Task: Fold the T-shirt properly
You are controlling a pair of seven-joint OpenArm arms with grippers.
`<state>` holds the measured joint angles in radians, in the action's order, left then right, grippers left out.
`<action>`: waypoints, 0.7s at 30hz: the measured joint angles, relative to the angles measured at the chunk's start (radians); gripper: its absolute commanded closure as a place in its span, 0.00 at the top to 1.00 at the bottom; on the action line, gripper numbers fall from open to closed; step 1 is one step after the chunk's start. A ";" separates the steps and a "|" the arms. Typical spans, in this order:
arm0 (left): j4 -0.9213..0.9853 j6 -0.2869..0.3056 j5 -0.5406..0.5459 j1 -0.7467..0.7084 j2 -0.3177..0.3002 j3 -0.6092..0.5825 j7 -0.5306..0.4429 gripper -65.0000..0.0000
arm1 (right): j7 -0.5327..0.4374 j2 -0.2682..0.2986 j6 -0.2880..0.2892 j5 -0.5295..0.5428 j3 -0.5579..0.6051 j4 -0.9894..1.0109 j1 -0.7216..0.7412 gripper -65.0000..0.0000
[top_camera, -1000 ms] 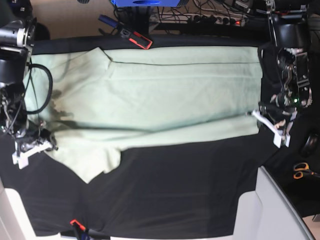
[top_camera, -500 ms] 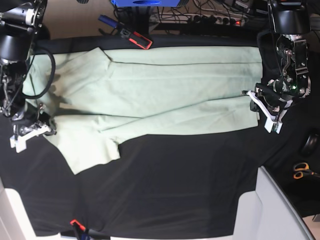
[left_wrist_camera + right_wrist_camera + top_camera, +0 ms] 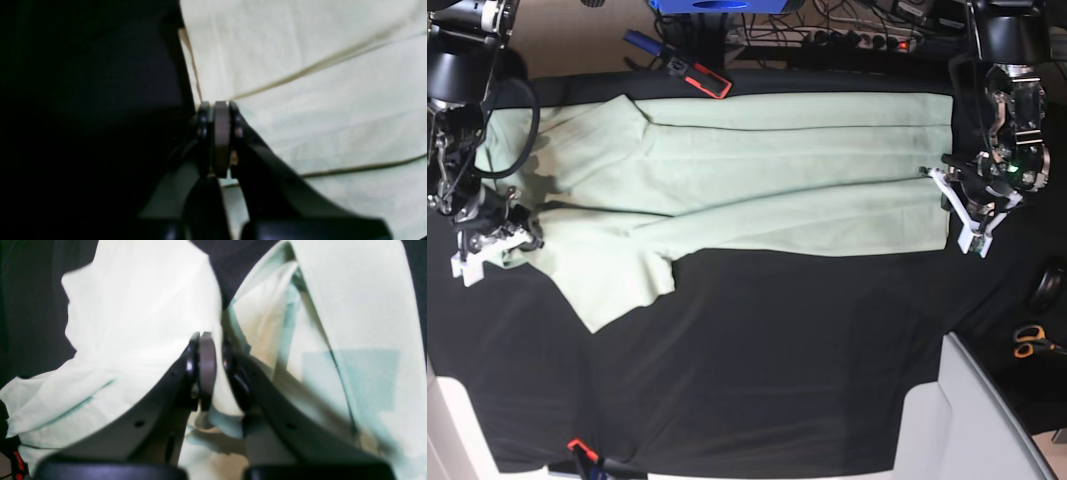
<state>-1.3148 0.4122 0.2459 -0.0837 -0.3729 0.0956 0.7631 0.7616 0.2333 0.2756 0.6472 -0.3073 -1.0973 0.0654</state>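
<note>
The pale mint-green T-shirt (image 3: pixel 757 180) lies lengthwise across the black table cover (image 3: pixel 777 370), with one sleeve hanging toward the near left. My left gripper (image 3: pixel 940 180) is at the shirt's right end, shut on the hem. In the left wrist view, the left gripper (image 3: pixel 218 106) has its pads pressed together at the edge of the T-shirt (image 3: pixel 317 100). My right gripper (image 3: pixel 522 238) is at the left end, by the sleeve. In the right wrist view, the right gripper (image 3: pixel 210 336) is shut on a bunched fold of the T-shirt (image 3: pixel 133 306).
A red-and-black tool (image 3: pixel 699 76) lies at the table's far edge, with a blue object (image 3: pixel 717 5) and cables (image 3: pixel 867 40) behind it. Orange-handled scissors (image 3: pixel 1029 342) lie at the right. A white surface (image 3: pixel 972 420) sits at the near right corner.
Both grippers have moved toward the far side of the table, each carrying the shirt's near edge with it. That edge now lies further over the shirt's body.
</note>
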 measured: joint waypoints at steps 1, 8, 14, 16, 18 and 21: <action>0.000 0.001 -0.003 0.000 0.003 -0.001 0.000 0.00 | 0.001 0.001 0.000 0.000 0.000 0.000 0.000 0.00; 0.000 -0.002 -0.014 0.000 0.017 -0.004 0.000 0.00 | 0.000 0.006 0.000 0.000 0.000 0.000 -0.002 0.00; 0.001 0.004 -0.010 0.000 0.019 -0.006 0.000 0.00 | 0.000 0.006 0.000 -0.001 0.000 0.000 -0.002 0.00; 0.001 0.004 -0.010 0.000 0.018 -0.006 0.000 0.00 | 0.016 0.006 0.000 -0.001 0.000 0.000 -0.002 0.00; 0.001 0.004 -0.010 0.000 0.019 -0.006 0.000 0.00 | 0.026 0.006 0.000 -0.003 0.000 0.000 -0.003 0.00; 0.001 0.004 -0.010 0.000 0.018 -0.006 0.000 0.00 | 0.030 0.005 0.000 -0.004 0.000 0.000 -0.002 0.02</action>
<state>-1.3136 0.4160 0.2356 -0.0841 -0.3546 0.0898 0.7631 0.7914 0.2386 0.2752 0.6434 -0.3073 -1.0973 0.0631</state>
